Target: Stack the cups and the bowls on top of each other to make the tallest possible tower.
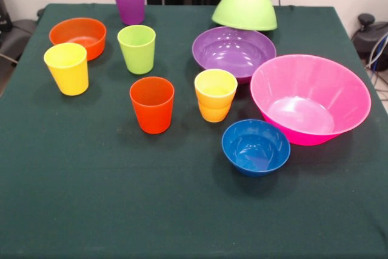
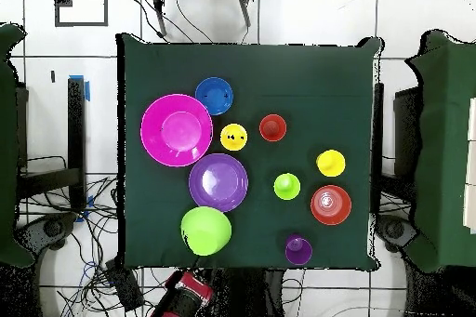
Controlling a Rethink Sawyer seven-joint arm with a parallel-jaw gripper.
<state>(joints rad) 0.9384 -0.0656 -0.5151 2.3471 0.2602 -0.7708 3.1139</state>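
Front view: on a table (image 1: pixel 91 210) draped in dark green cloth, a lime green glossy plastic bowl (image 1: pixel 245 10) sits upside down at the far edge, its rim apparently overlapping a purple plastic bowl (image 1: pixel 233 51). Just beside that stands a very large pink plastic bowl (image 1: pixel 310 98), with a small blue plastic bowl (image 1: pixel 255 147) in front. A yellow-orange tumbler (image 1: pixel 215 94), orange-red tumbler (image 1: pixel 151 104), lime green tumbler (image 1: pixel 136 48), yellow tumbler (image 1: pixel 66 68), purple tumbler (image 1: pixel 129 2) and small orange bowl (image 1: pixel 77 37) stand apart, unstacked. Only a red part of the arm (image 2: pixel 186 293) shows overhead; I cannot tell the hand's state.

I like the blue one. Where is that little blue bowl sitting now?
In the front view the blue bowl sits right of centre, nearest the camera, just below the big pink bowl and the yellow-orange cup.
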